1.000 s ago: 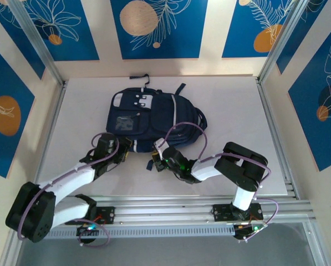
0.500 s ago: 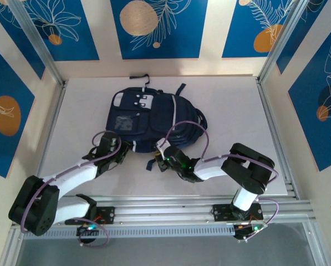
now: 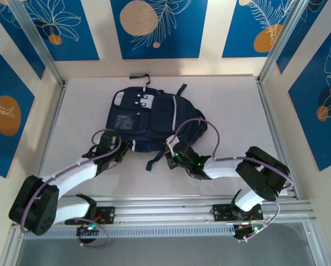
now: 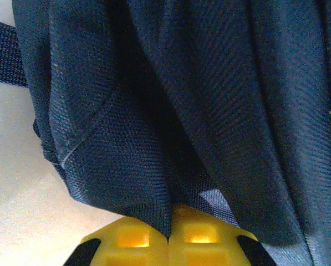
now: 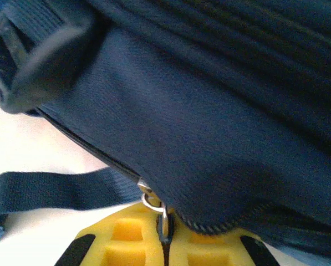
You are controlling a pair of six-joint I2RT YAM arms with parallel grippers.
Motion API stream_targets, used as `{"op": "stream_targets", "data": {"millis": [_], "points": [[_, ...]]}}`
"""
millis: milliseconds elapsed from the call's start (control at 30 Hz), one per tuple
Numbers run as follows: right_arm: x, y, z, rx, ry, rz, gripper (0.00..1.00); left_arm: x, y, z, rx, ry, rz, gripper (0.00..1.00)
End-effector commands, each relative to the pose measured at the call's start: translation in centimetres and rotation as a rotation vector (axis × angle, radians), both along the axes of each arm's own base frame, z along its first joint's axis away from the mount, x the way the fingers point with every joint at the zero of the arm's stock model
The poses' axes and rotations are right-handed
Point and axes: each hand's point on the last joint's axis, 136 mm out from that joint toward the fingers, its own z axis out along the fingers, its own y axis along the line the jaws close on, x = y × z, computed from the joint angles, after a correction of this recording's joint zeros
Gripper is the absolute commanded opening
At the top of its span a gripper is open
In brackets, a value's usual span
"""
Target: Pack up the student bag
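The student bag (image 3: 148, 116) is a navy backpack lying flat in the middle of the white table, front pockets up. At its near left corner my left gripper (image 3: 124, 149) is shut on a fold of the bag's fabric (image 4: 154, 205), which sits pinched between the yellow fingers (image 4: 133, 241). My right gripper (image 3: 170, 155) is at the bag's near edge, shut on the zipper pull (image 5: 164, 219). A small metal ring (image 5: 151, 200) joins the pull to the slider. In the right wrist view the bag (image 5: 220, 127) looms over the gripper (image 5: 165, 239).
A loose dark strap (image 3: 153, 161) trails from the bag toward the arms, and shows in the right wrist view as a webbing band (image 5: 54, 191). The bag's carry loop (image 3: 141, 77) lies by the back wall. Aluminium rails (image 3: 171, 202) run along the near edge.
My left gripper has closed on the bag's fabric. The right gripper, still shut on the zipper pull, has slid right along the bag's near edge, its elbow swinging right.
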Motion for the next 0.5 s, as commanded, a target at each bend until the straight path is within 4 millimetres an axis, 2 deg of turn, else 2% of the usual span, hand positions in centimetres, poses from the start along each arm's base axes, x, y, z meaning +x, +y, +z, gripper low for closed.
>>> {"op": "stream_targets", "data": {"millis": [0, 267, 300, 467], "points": [[0.1, -2.8, -0.8, -0.056, 0.031, -0.062, 0.00, 1.7, 3.1, 0.7, 0.107, -0.041, 0.115, 0.00], [0.1, -4.8, 0.3, -0.125, 0.086, -0.100, 0.00, 2.5, 2.8, 0.9, 0.134, -0.007, 0.090, 0.00], [-0.2, -4.5, 0.5, -0.126, 0.101, -0.077, 0.00, 2.7, 2.9, 1.1, 0.138, -0.011, 0.091, 0.00], [-2.9, -0.5, 1.6, -0.201, 0.095, 0.117, 0.00, 5.2, 2.4, 2.8, 0.147, -0.017, 0.041, 0.00]]}}
